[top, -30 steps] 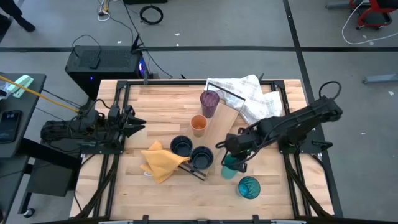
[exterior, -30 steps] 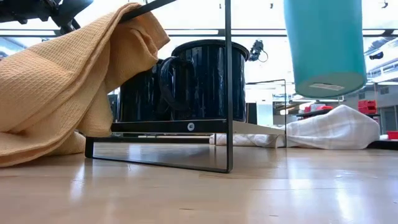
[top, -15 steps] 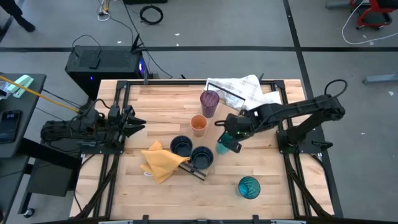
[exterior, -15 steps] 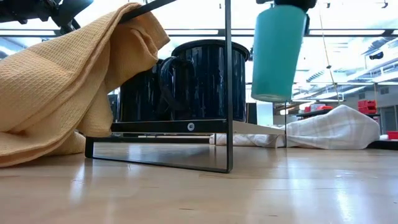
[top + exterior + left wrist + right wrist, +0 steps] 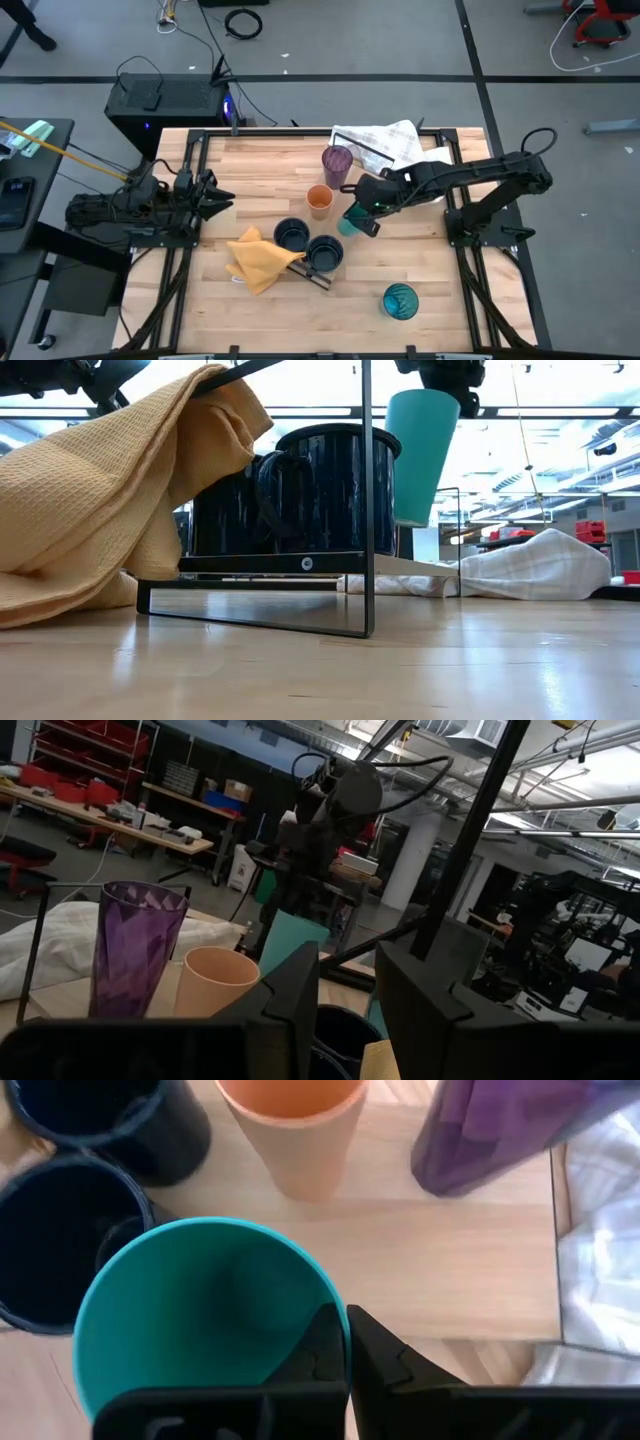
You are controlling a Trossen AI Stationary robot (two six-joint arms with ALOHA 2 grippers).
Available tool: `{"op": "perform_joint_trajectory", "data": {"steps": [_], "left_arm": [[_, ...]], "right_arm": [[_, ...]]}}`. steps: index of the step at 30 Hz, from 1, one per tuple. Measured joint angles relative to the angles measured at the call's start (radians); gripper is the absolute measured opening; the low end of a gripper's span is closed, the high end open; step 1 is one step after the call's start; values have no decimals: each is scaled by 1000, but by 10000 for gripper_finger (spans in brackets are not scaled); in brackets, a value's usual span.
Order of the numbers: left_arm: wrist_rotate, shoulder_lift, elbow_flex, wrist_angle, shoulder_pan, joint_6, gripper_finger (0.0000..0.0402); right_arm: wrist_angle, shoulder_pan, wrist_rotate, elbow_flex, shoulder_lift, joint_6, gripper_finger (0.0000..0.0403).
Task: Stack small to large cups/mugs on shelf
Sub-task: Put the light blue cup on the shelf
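Right gripper point(image 5: 362, 207): we see its fingers point(image 5: 372, 1355) pinched shut on the rim of the small teal cup point(image 5: 350, 221), one inside and one outside the wall.
Small teal cup: held clear of the table, tilted, over the shelf point(image 5: 352, 205), near the small orange cup point(image 5: 319, 201) and purple tumbler point(image 5: 337, 165).
Left gripper point(image 5: 222, 196): waits at the table's left edge, fingers point(image 5: 425, 1005) partly apart, holding nothing.
Writing: we can read none.
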Motion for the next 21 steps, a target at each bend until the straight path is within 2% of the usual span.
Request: {"op": "perform_joint_trajectory", "data": {"steps": [11,21], "left_arm": [[0,0,0,0,0,0,110],[0,0,0,0,0,0,110]], "right_arm": [[88,-16,-3,0,0,-35,0],[82,-59,-67,0,0,-89,0]]}}
